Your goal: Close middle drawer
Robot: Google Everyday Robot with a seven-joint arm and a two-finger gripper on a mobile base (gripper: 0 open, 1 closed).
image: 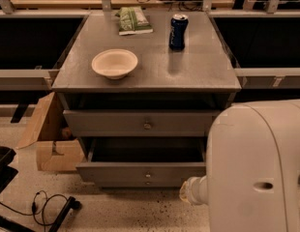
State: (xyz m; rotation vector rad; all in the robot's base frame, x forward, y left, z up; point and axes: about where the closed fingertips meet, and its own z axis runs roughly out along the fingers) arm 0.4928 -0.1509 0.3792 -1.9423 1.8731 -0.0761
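The grey cabinet (155, 76) has its middle drawer (116, 172) pulled out, so its deep empty box shows from above. A small round knob (147, 174) sits on its flat front. The top drawer (111, 123) above it is shut. Only the floor shows beneath the lowest drawer. My arm's large white housing (259, 168) fills the lower right and covers the right ends of the drawers. My gripper's tip is in view, at the lower left edge of that housing.
On the cabinet top stand a cream bowl (114, 63), a blue can (178, 31) and a green packet (134, 20). An open cardboard box (51, 139) sits on the floor at the left. Black cables (46, 207) lie on the speckled floor.
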